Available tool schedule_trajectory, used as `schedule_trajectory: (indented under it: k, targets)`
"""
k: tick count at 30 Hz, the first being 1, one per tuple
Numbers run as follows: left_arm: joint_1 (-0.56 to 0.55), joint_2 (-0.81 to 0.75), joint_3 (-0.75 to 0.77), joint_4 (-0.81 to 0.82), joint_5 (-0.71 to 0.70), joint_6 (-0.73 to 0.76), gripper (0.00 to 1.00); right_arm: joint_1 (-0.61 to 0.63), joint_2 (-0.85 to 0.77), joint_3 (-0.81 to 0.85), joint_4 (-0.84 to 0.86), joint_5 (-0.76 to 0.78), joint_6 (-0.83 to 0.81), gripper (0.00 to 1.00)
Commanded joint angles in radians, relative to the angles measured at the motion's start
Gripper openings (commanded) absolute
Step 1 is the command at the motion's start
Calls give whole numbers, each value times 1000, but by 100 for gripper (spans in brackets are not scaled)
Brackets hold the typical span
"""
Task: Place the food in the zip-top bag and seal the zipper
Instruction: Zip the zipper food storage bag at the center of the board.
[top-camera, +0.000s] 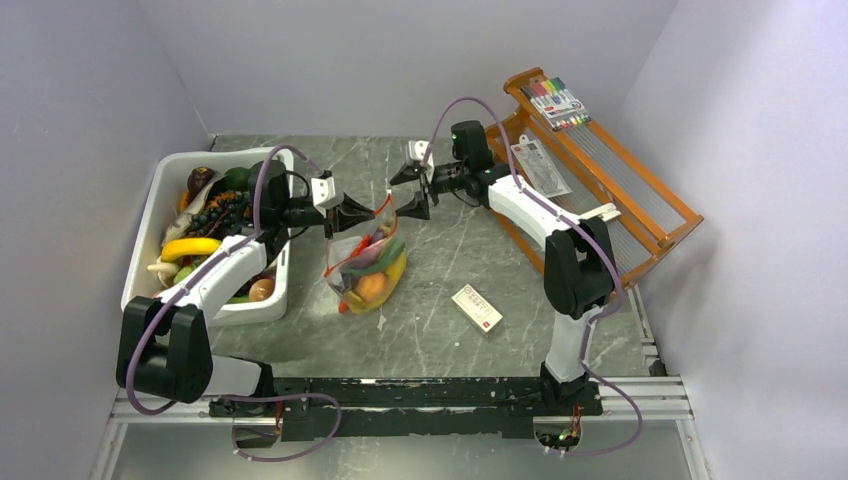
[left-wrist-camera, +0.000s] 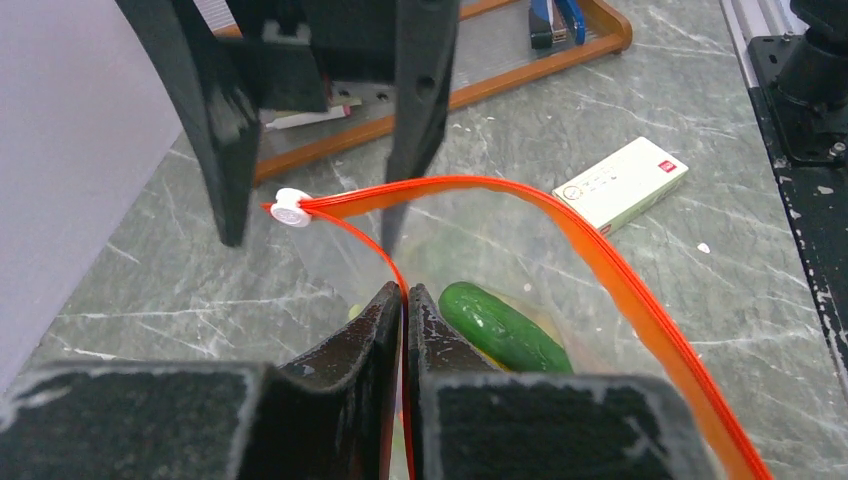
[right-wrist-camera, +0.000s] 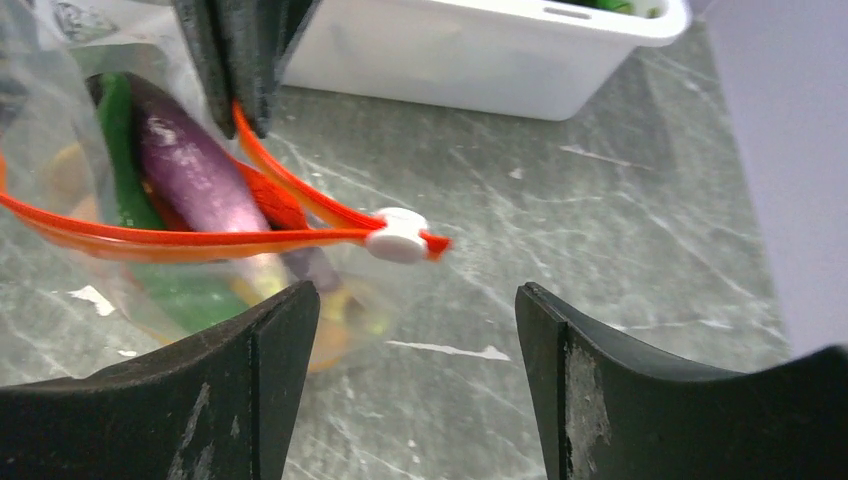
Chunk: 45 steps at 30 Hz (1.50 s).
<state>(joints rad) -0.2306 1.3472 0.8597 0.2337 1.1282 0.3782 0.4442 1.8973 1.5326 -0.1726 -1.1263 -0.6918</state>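
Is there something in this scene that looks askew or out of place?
Yes. The wooden tray at the right lies diagonally to the table edges and seems to lean up on the wall. The zip-top bag is no fault: its mouth merely gapes, the left gripper pinching its zipper.

zip-top bag (top-camera: 368, 266) lies between tub (top-camera: 250, 312), left, and rack (top-camera: 630, 190), right.

Zip-top bag (top-camera: 362, 268): clear pouch, slumped, mouth raised and open. Zipper (left-wrist-camera: 610, 270): red-orange strip, unsealed, looped wide; white slider (right-wrist-camera: 397, 236) at one end. Inside bag: purple eggplant (right-wrist-camera: 190, 170), green vegetable (left-wrist-camera: 500, 325), peach (top-camera: 372, 287). Banana (top-camera: 190, 247) and grapes (top-camera: 218, 212) lie in white tub (top-camera: 245, 312).
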Motion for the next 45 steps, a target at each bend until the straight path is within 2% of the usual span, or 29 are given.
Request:
schedule_trajectory:
  k: [1,3,8,13,15,18,20,21,23,26,28,31,32,33,34,36,40,45]
  targets:
    - [8,5,39,11,70,71,7,41,-13,-49,57,-54,-8,74]
    - [8,11,43,23,62,65,7,44,-18,-70,105,-70,13,76]
    - [8,24,70,-62,66,136,7,44,15,-21,21,-97,-32,75]
    - [8,10,59,-45,47,136,7,43,11,-16,-8,-95,-32,64]
    - [8,-2,55,-29,33,111,7,44,-7,-50,7,-86,-14,54]
    - [7,-28,95,-129,33,102,7,44,-62,-132,109,-74,76,19]
    - [5,-71,85,-154,40,103,7,44,-124,-232,251,-69,166,4]
    - [5,-95,63,-130,27,74,7,43,-155,-283,347,-69,225,0]
    - [5,-142,43,-112,-1,60,7,44,-231,-375,535,-52,340,0]
    - [5,-165,82,-205,-7,67,7,44,-317,-479,663,5,477,0]
    - [5,-174,128,-307,42,105,7,57,-369,-521,672,51,534,0]
    - [2,-220,157,-366,47,84,7,103,-438,-547,588,128,574,0]
    - [3,-242,164,-379,44,68,12,117,-453,-539,531,152,570,0]
    - [2,-264,171,-376,40,36,23,133,-467,-514,475,180,569,0]
    - [2,-282,177,-373,43,2,41,151,-475,-492,411,204,566,0]
    - [-2,-308,194,-391,101,-29,54,187,-490,-455,291,225,550,0]
    - [-39,-331,163,-413,145,-50,65,226,-512,-429,135,300,539,0]
    - [-110,-299,121,-451,132,38,71,248,-500,-383,10,364,555,0]
